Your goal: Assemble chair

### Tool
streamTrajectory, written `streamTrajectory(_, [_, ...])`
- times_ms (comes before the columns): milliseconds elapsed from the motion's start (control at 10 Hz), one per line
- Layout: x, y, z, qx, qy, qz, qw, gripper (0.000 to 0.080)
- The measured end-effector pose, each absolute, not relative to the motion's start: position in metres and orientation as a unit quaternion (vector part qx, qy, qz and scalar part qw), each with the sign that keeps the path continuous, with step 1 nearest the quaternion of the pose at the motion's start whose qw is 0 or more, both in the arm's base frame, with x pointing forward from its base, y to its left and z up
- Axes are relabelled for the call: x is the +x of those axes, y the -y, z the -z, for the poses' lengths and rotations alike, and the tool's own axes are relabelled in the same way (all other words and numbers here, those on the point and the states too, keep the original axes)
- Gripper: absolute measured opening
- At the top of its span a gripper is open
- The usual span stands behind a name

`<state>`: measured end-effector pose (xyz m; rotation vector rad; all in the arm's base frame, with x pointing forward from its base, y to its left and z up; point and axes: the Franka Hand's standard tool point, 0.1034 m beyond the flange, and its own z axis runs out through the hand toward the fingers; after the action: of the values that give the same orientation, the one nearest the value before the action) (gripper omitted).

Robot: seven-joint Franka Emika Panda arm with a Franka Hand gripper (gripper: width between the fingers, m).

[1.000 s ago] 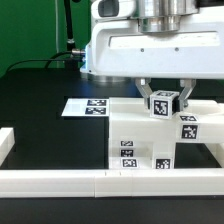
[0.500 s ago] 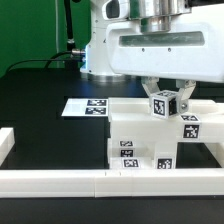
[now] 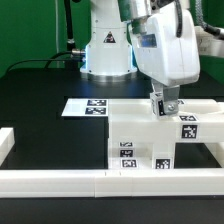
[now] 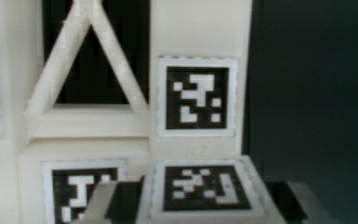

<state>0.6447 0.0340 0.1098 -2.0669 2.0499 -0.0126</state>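
White blocky plastic chair (image 3: 135, 132): the claw (image 3: 164, 105), pinching its square tagged nut (image 3: 158, 107), has twisted round, probably screwing it home.

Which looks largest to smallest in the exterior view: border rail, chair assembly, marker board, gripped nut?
1. Unsure: chair assembly and border rail; the rail is longer but nearer the camera.
2. Then marker board.
3. Smallest: nut in the gripper.

Chair (image 4: 87, 135) blurred, cropped in wrist view; marker board (image 3: 85, 106) perhaps partly hidden.
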Motion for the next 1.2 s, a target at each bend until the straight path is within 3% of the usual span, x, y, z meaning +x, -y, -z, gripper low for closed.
streamTrajectory(100, [0.6444, -0.0351, -0.1091, -0.699, -0.706, 0.003, 0.115, 0.0338])
streamTrajectory(200, [0.6443, -0.0350, -0.1088, -0.704, -0.701, 0.003, 0.114, 0.0338])
streamTrajectory(300, [0.6442, -0.0352, -0.1088, -0.714, -0.691, 0.005, 0.114, 0.0522])
streamTrajectory(400, [0.6444, -0.0357, -0.1091, -0.720, -0.684, 0.006, 0.114, 0.0623])
streamTrajectory(700, [0.6441, -0.0352, -0.1082, -0.787, -0.607, 0.017, 0.112, 0.0642])
streamTrajectory(1200, [0.6421, -0.0306, -0.1170, -0.946, -0.317, -0.015, 0.064, 0.0649])
